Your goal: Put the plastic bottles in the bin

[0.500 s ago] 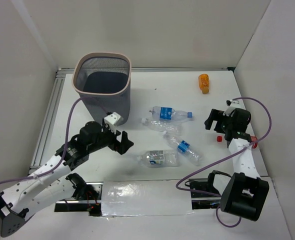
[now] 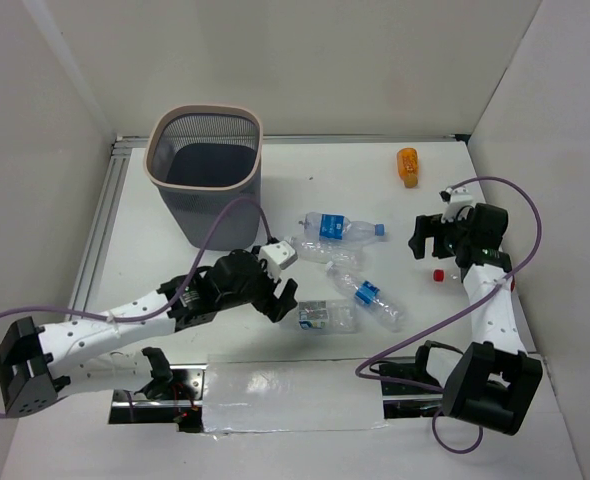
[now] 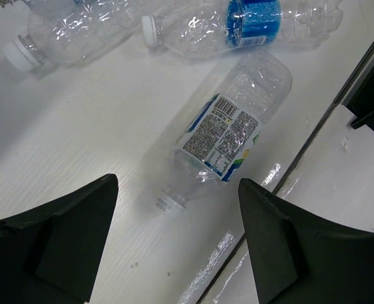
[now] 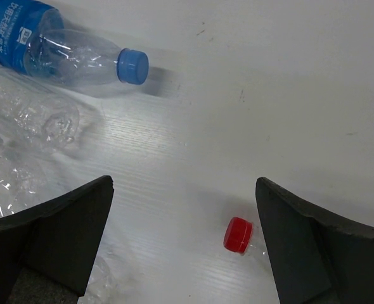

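Black left fingers (image 3: pixel 66 244): spread wide, gripping nothing
Left gripper (image 2: pixel 281 298): low over the table (image 2: pixel 315 165), above the capped neck of the nearest bottle
Black right fingers (image 4: pixel 54 237): wide apart, empty
Right gripper (image 2: pixel 427 240): above bare tabletop, with the red cap (image 4: pixel 238 234) near one finger
Blue-capped bottle (image 2: pixel 340 227): on its side, mid-table
White-capped bottle (image 2: pixel 307 247): lying just beside it
Blue-labelled bottle (image 2: pixel 371 298): lying between the two grippers
Bin (image 2: pixel 156 170): upright at the far left, apart from every bottle

Left fingers (image 2: pixel 288 291) hang spread beside the nearest bottle (image 2: pixel 331 316) — bin (image 2: pixel 204 113) stands far-left.
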You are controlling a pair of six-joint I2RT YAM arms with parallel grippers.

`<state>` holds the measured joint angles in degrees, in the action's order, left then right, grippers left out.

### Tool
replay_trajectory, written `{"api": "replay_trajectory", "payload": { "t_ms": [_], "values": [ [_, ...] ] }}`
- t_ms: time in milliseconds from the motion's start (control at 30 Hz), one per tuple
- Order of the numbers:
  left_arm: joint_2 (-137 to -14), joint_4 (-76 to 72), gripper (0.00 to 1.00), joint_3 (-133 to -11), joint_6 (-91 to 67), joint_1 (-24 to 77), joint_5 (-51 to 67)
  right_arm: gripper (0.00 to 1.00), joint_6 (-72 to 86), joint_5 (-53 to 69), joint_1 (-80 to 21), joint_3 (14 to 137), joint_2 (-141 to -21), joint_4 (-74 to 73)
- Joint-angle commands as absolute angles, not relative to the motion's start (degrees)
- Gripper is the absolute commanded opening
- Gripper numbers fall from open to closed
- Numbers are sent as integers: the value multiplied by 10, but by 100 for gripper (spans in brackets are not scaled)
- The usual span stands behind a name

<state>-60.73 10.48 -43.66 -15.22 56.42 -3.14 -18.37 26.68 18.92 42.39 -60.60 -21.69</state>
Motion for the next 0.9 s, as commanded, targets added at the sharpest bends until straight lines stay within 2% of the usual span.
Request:
{"api": "replay_trajectory", "payload": {
  "t_ms": [0,167,533,567,600,633,667,700,733,833,867],
  "values": [
    [-630,59,89,-469,-158,584,-60,100,-207,259,192,447,-608,-236],
    [-643,42,100,-469,-163,595,-71,100,-207,259,192,437,-608,-236],
    [-699,32,100,-503,-185,595,-76,100,-201,237,192,437,-608,-230],
    [-706,37,100,-509,-185,595,-76,95,-201,243,192,437,-608,-230],
    [-713,43,100,-514,-191,595,-85,79,-201,250,192,437,-603,-230],
    [-727,43,100,-521,-191,595,-85,53,-208,250,192,437,-603,-236],
    [-733,43,100,-521,-197,595,-85,11,-201,257,192,437,-603,-236],
    [-739,43,98,-527,-197,595,-91,6,-201,257,192,443,-603,-236],
    [-752,43,96,-534,-202,595,-91,7,-196,257,192,443,-609,-236],
    [-770,43,87,-548,-180,595,-57,64,-215,284,192,454,-614,-249],
    [-775,43,86,-548,-165,595,-36,77,-227,293,192,460,-614,-257]
  ]
}}
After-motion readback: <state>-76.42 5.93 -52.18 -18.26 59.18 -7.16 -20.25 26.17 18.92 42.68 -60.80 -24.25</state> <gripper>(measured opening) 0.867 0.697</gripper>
